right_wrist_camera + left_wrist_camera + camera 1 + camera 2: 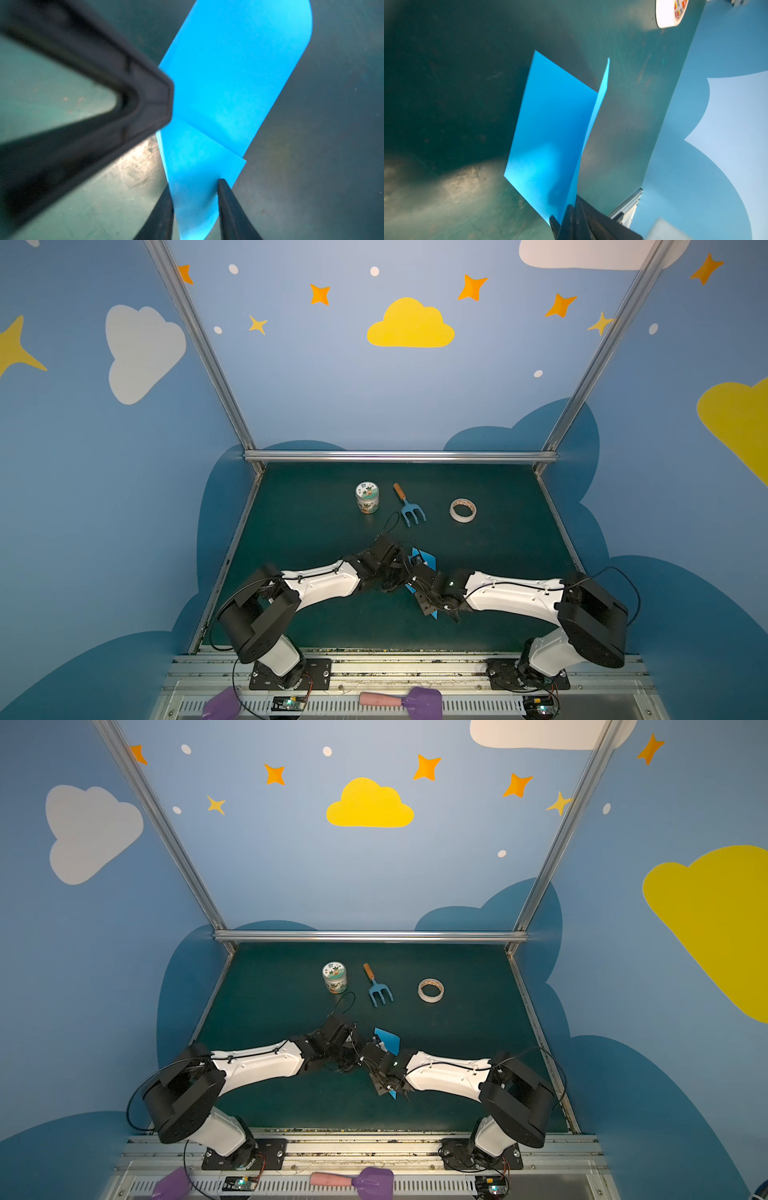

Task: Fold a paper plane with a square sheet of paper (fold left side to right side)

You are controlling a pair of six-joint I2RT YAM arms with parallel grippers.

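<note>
Grips the square sheet of paper point(550, 128) by one edge with the left end effector point(572, 207), clenched tight. Straddles another corner with the right end effector point(195, 184), jaws apart, contact seemingly not yet made. Holds the sheet half-folded at mid counter point(478, 572), between both wrists.

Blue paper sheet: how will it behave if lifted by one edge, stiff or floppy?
Likely floppy: the square sheet of paper curls over softly where the left gripper pinches it. Probably very light, so it may slide on the smooth mat. Should crease easily; layers overlap at the open right gripper.
</note>
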